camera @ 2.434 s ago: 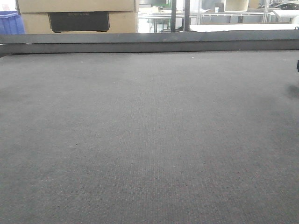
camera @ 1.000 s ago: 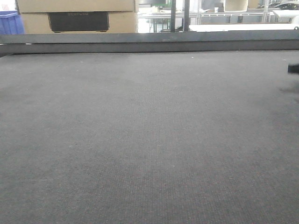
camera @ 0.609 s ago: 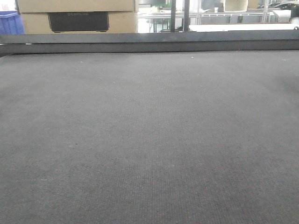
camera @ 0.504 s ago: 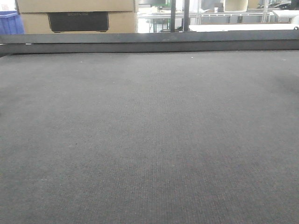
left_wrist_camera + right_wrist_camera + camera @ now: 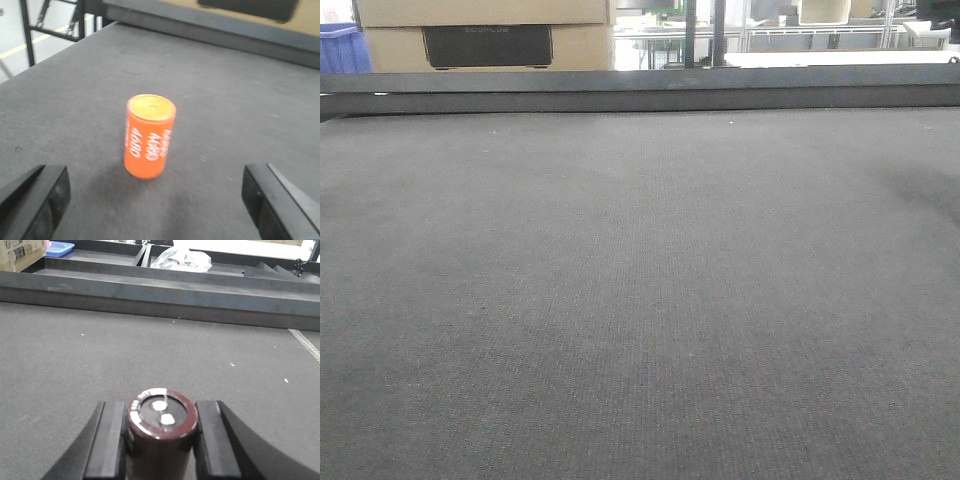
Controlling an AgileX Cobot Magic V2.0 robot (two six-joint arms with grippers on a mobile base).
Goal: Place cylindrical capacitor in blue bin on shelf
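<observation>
Right gripper (image 5: 161,437) pinches the maroon cylindrical capacitor (image 5: 160,415) by its sides, lower centre of frame, terminals up. Left gripper (image 5: 152,195) spread wide; orange cylinder (image 5: 149,137) stands upright on dark mat (image 5: 240,100) ahead. Capacitor judged rigid, light, slick-sleeved: hold mid-body, spare the terminals.

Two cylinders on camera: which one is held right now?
The dark maroon capacitor, clamped in the right hand. The orange cylinder stands free on the mat, untouched by the open left hand.
</observation>
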